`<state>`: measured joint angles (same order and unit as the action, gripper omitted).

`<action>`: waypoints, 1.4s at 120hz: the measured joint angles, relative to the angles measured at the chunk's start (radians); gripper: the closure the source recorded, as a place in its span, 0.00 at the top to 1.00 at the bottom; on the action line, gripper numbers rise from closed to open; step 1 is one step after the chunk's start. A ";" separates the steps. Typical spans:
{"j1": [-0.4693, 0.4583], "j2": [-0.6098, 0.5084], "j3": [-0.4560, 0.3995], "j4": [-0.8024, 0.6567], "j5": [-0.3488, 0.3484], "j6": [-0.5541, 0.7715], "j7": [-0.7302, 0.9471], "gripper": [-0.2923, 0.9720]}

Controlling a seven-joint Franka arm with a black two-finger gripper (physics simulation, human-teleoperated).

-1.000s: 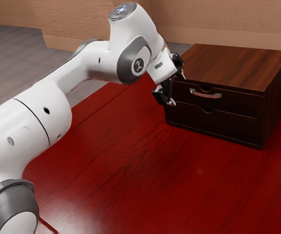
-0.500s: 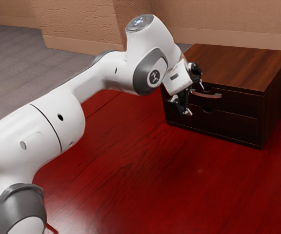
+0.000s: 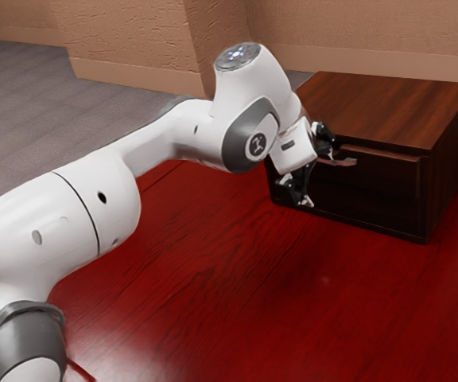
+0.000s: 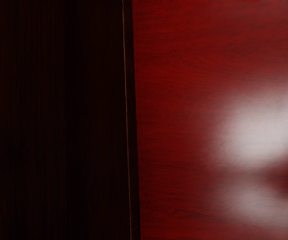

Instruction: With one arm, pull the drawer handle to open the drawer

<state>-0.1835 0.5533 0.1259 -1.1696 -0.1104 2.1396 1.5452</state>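
The gripper (image 3: 294,192) hangs at the lower corner of the cabinet's (image 3: 388,103) front, on the exterior view's left. Its two fingers stand wide apart with the drawer handle between them, tips pointing toward the cabinet's front. The handle (image 3: 339,160), a silver bar on the cabinet's upper drawer (image 3: 384,163), lies between the upper and lower fingers and reaches out toward the exterior view's right. Its near end meets the white hand, though I cannot tell whether they touch. Whether the drawer stands out from the cabinet is also unclear. The cabinet, of dark brown wood, sits on the red desk, and the white arm (image 3: 173,143) reaches to it from the exterior view's left. In the wrist view the cabinet's dark front (image 4: 59,120) borders the red desk (image 4: 194,60), which carries a pale patch of glare (image 4: 259,130).
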 joint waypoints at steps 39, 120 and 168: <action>-0.043 -0.148 0.008 -0.193 0.063 0.037 0.005 0.63; -0.341 -0.538 0.245 -0.621 0.095 0.064 0.008 0.62; -0.374 -0.686 0.377 -0.218 0.235 -0.275 0.015 0.76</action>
<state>-0.5578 -0.1326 0.5030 -1.3873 0.1250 1.8643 1.5598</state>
